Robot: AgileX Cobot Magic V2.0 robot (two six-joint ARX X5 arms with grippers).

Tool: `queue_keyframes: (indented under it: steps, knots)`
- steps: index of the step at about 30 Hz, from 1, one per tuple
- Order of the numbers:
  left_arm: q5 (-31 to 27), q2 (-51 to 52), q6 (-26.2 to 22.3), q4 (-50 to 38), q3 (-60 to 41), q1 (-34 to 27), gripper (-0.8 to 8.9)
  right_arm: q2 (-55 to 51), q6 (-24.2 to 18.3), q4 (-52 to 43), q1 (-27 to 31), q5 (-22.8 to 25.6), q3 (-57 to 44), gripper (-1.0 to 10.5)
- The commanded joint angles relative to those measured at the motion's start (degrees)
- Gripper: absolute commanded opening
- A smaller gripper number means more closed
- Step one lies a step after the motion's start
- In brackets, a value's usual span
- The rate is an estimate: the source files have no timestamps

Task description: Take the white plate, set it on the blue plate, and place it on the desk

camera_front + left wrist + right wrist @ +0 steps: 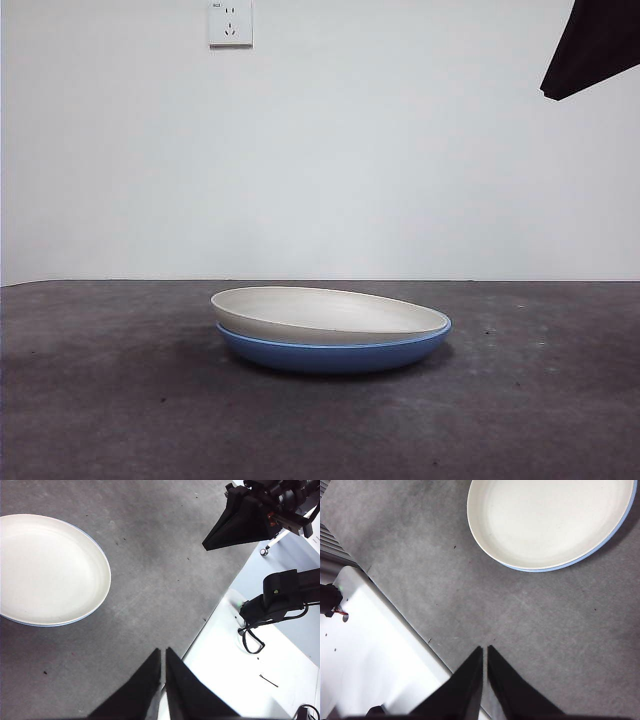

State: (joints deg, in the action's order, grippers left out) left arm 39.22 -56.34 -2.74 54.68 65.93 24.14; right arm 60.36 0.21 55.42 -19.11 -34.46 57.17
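Front view: white plate (pixel 330 312) nested in blue plate (pixel 335 352) | both grippers' fingers pressed together

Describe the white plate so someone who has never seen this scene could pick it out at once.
On the dark grey desk, below the wall socket, two plates sit stacked. The white plate is the upper one, matte cream, slightly tilted, nested in the glossy blue plate, whose rim shows beneath it.

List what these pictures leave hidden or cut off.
- Blue plate: its inside is covered by the white plate in every view.
- White plate: cut by the frame edge in both wrist views.
- Wall socket: the front view's top edge clips it; its label is too small to read.
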Motion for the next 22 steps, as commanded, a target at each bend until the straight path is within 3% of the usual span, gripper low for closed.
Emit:
queue_keyframes:
  steps: [1, 14, 17, 22]
  knots:
    - [0.26, -0.46, -1.09, -0.28, 0.55, 0.26, 0.14, 0.37, -0.70, -0.31, -0.26, -0.09, 1.07, 0.1]
    - [0.24, -0.11, 0.15, -0.55, 0.55, 0.22, 0.14, 0.37, -0.70, -0.31, -0.26, -0.09, 1.07, 0.1]
    - [-0.76, 2.21, -5.38, -1.33, 0.55, -1.07, 0.14, 0.37, -0.70, -0.31, -0.26, -0.11, 1.07, 0.1]
    - [-0.90, 8.50, -10.29, -13.99, -0.39, -9.33, 0.14, 0.37, -0.70, -0.33, -0.26, -0.09, 1.07, 0.1]
